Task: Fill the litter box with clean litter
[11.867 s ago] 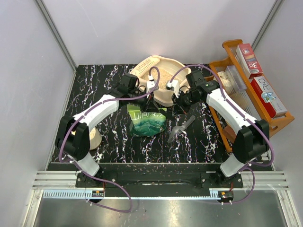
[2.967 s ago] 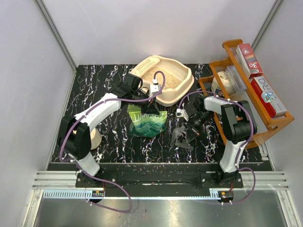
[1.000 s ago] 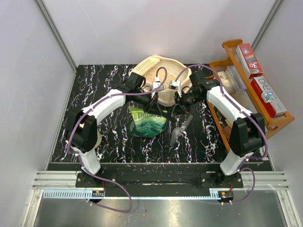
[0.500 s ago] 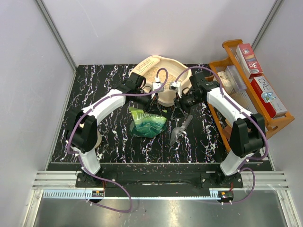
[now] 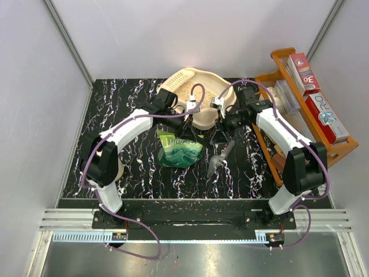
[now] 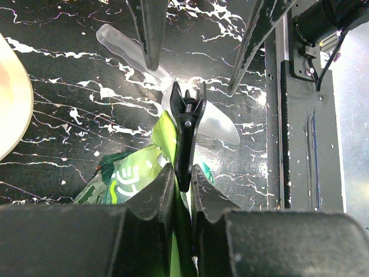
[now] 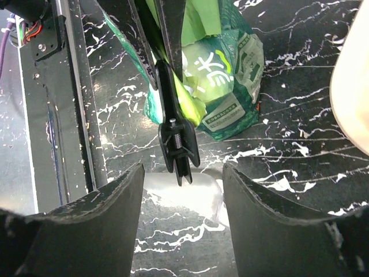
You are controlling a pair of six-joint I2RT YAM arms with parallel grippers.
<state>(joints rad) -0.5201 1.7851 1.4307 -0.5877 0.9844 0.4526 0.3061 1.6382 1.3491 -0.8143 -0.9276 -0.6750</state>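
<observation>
The cream litter box [image 5: 203,120] stands at the back centre with pale clean litter [image 5: 185,89] in it. Its rim shows at the edges of both wrist views [image 6: 8,104] [image 7: 351,98]. In front of it stands a green printed bag [image 5: 181,149] [image 7: 230,69]. My left gripper [image 5: 185,128] [image 6: 183,170] is shut on a black clip [image 6: 187,124] at the bag's top edge. My right gripper [image 5: 218,134] [image 7: 183,170] stands open, its fingers apart on either side of the clip's [image 7: 176,138] tail without touching it.
A clear plastic scoop [image 5: 218,156] [image 6: 202,115] lies on the black marbled table just right of the bag, under both grippers. An orange wooden rack [image 5: 300,104] with boxes stands at the right. A cream roll [image 5: 115,170] sits by the left arm.
My right gripper's jaws have spread apart and come off the black clip, and the arm has drawn slightly right. The left gripper and bag stay put.
</observation>
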